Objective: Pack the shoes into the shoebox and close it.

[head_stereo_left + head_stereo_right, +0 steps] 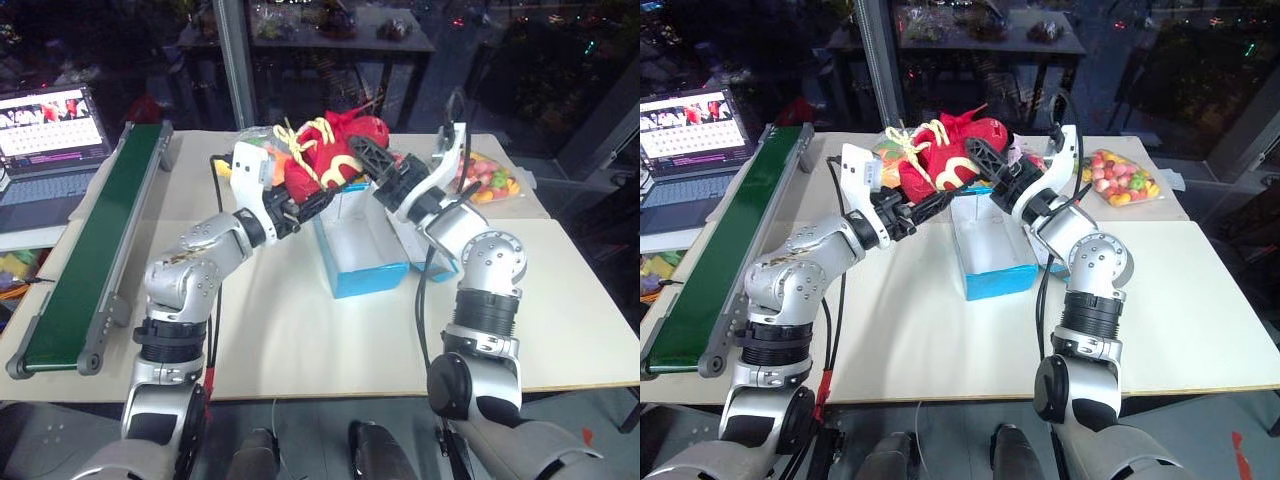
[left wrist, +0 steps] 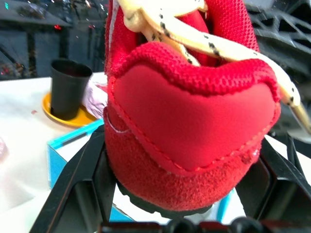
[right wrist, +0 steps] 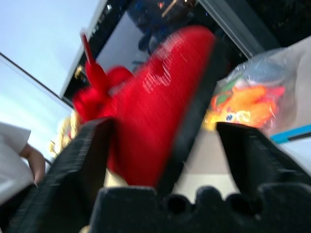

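- Left fingers clamp a red shoe's heel, held above the open shoebox.
- Right fingers parted around the same shoe.
- Shoebox mid-worktop.

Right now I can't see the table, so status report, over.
Left gripper shut on red shoe. Right gripper open around the same red shoe, not clamped. Shoebox open beneath. Nothing blocking.

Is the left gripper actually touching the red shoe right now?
Touching. In the left wrist view, the left gripper has both black fingers pressed against the sides of the red shoe heel.
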Action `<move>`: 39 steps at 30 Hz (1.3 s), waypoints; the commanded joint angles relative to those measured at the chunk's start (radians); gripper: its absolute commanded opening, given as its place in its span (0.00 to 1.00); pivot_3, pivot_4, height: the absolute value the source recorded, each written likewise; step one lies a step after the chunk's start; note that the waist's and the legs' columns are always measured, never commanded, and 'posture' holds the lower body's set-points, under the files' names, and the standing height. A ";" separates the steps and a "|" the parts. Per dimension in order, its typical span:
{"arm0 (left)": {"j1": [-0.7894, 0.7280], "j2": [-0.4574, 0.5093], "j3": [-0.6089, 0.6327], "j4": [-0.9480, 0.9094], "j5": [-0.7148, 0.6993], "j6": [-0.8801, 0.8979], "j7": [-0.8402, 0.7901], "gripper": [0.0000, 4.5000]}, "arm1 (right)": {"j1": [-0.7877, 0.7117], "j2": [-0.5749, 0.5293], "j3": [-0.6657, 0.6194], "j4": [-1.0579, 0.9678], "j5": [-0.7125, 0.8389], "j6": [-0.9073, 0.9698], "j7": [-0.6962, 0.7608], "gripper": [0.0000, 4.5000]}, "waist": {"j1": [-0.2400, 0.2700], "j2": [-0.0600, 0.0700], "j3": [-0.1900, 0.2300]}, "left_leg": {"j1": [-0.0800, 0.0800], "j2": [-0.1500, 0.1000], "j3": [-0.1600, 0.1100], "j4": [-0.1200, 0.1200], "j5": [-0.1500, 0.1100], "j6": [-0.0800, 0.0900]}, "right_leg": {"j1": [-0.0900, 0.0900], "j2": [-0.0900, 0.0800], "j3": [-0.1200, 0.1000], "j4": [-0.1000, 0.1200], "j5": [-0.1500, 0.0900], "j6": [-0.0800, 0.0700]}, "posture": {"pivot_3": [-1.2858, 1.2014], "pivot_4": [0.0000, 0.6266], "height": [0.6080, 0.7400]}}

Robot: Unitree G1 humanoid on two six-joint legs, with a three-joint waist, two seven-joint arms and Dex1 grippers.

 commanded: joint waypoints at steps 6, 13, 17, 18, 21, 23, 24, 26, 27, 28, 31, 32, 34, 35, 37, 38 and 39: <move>-0.007 -0.021 0.048 -0.020 -0.009 -0.016 0.008 1.00 | -0.043 -0.016 0.008 -0.030 0.016 -0.077 -0.037 0.14 | 0.000 0.001 0.000 | 0.000 0.000 0.000 0.000 0.000 0.000 | 0.000 0.000 0.000 0.000 0.000 0.000 | 0.52 0.24 0.95; 0.049 0.044 0.099 -0.023 0.025 -0.011 0.038 1.00 | -0.116 -0.276 0.211 0.156 -0.287 -0.214 0.076 0.10 | 0.001 0.001 0.001 | 0.000 -0.001 0.000 0.000 0.000 0.000 | 0.000 0.000 0.000 0.000 0.000 0.000 | 0.52 0.24 0.95; 0.091 0.069 0.126 -0.034 0.039 0.003 0.081 1.00 | -0.169 -0.380 0.358 0.377 -0.471 -0.329 0.171 0.10 | -0.001 0.002 0.001 | 0.000 -0.001 0.000 0.000 0.000 0.000 | -0.001 0.000 0.000 -0.001 -0.001 0.001 | 0.52 0.24 0.95; 0.102 0.074 0.128 -0.040 0.045 0.008 0.089 1.00 | -0.179 -0.392 0.389 0.436 -0.512 -0.361 0.199 0.10 | -0.002 0.002 0.001 | 0.000 -0.001 0.000 0.000 0.000 0.000 | -0.001 0.000 0.001 -0.001 -0.001 0.001 | 0.52 0.24 0.95; 0.128 0.073 0.131 -0.071 0.041 0.017 0.100 1.00 | -0.194 -0.387 0.440 0.577 -0.579 -0.422 0.270 0.10 | -0.005 0.002 0.001 | 0.001 -0.001 0.001 0.000 0.000 0.000 | -0.001 0.000 0.002 -0.001 0.000 0.000 | 0.52 0.24 0.95; 0.135 0.066 0.133 -0.083 0.040 0.020 0.112 1.00 | -0.200 -0.382 0.461 0.638 -0.614 -0.462 0.301 0.10 | -0.003 0.002 0.001 | 0.000 -0.001 0.001 0.000 0.000 0.000 | -0.001 0.000 0.002 0.000 0.000 0.000 | 0.52 0.24 0.95; 0.139 0.064 0.133 -0.088 0.041 0.021 0.117 1.00 | -0.202 -0.377 0.467 0.663 -0.626 -0.477 0.316 0.10 | -0.002 0.002 0.001 | 0.000 -0.001 0.000 0.000 0.000 0.000 | -0.001 0.000 0.002 0.000 0.000 0.000 | 0.52 0.24 0.95; 0.145 0.058 0.132 -0.096 0.042 0.023 0.127 1.00 | -0.208 -0.374 0.486 0.709 -0.661 -0.511 0.335 0.10 | -0.001 0.002 0.001 | -0.001 -0.001 0.001 0.000 0.000 0.000 | -0.001 0.000 0.002 -0.001 0.000 0.001 | 0.52 0.24 0.95; 0.150 0.055 0.133 -0.102 0.042 0.024 0.132 1.00 | -0.211 -0.374 0.507 0.730 -0.690 -0.527 0.345 0.10 | 0.001 0.002 0.001 | -0.001 -0.001 0.001 0.000 0.000 0.000 | -0.001 0.000 0.002 -0.001 0.000 0.001 | 0.52 0.24 0.95; 0.155 0.053 0.134 -0.106 0.041 0.024 0.135 1.00 | -0.215 -0.373 0.525 0.746 -0.715 -0.542 0.355 0.10 | 0.001 0.002 0.001 | -0.001 -0.001 0.000 0.000 0.000 0.000 | -0.001 0.000 0.002 -0.001 0.000 0.001 | 0.52 0.24 0.95; 0.169 0.049 0.134 -0.117 0.042 0.021 0.144 1.00 | -0.229 -0.369 0.593 0.779 -0.789 -0.561 0.398 0.10 | 0.001 0.002 0.001 | 0.000 -0.001 0.001 0.000 0.000 0.000 | -0.001 0.000 0.002 -0.001 0.000 0.001 | 0.52 0.24 0.95; 0.172 0.047 0.134 -0.120 0.043 0.020 0.147 1.00 | -0.232 -0.370 0.619 0.786 -0.815 -0.563 0.421 0.10 | 0.001 0.002 0.001 | 0.000 -0.001 0.001 0.000 0.000 0.000 | -0.001 0.000 0.002 -0.001 0.000 0.001 | 0.52 0.24 0.95; 0.179 0.044 0.137 -0.125 0.041 0.019 0.151 1.00 | -0.237 -0.368 0.654 0.803 -0.853 -0.554 0.459 0.10 | 0.000 0.002 0.001 | 0.000 -0.001 0.001 0.000 0.000 0.000 | -0.001 0.000 0.002 0.000 0.000 0.000 | 0.52 0.24 0.95; 0.181 0.043 0.137 -0.128 0.042 0.018 0.153 1.00 | -0.239 -0.367 0.667 0.814 -0.868 -0.548 0.480 0.10 | 0.000 0.002 0.001 | 0.000 -0.001 0.000 0.000 0.000 0.000 | -0.001 0.000 0.001 0.000 0.000 0.000 | 0.52 0.24 0.95; 0.194 0.031 0.139 -0.139 0.043 0.013 0.165 1.00 | -0.246 -0.367 0.723 0.866 -0.922 -0.558 0.550 0.10 | 0.000 0.002 0.001 | 0.000 -0.001 0.000 0.000 0.000 0.000 | 0.000 0.000 0.001 0.000 0.000 0.000 | 0.52 0.24 0.95; 0.200 0.027 0.140 -0.145 0.043 0.011 0.171 1.00 | -0.252 -0.363 0.741 0.896 -0.942 -0.566 0.577 0.10 | 0.000 0.002 0.001 | 0.001 -0.001 0.000 0.000 0.000 0.000 | 0.000 0.000 0.002 0.000 0.000 0.000 | 0.52 0.24 0.95; 0.206 0.023 0.142 -0.151 0.042 0.010 0.176 1.00 | -0.260 -0.360 0.756 0.923 -0.960 -0.581 0.594 0.10 | 0.001 0.002 0.001 | 0.001 -0.001 0.000 0.000 0.000 0.000 | 0.001 0.000 0.001 0.000 0.000 0.000 | 0.52 0.24 0.95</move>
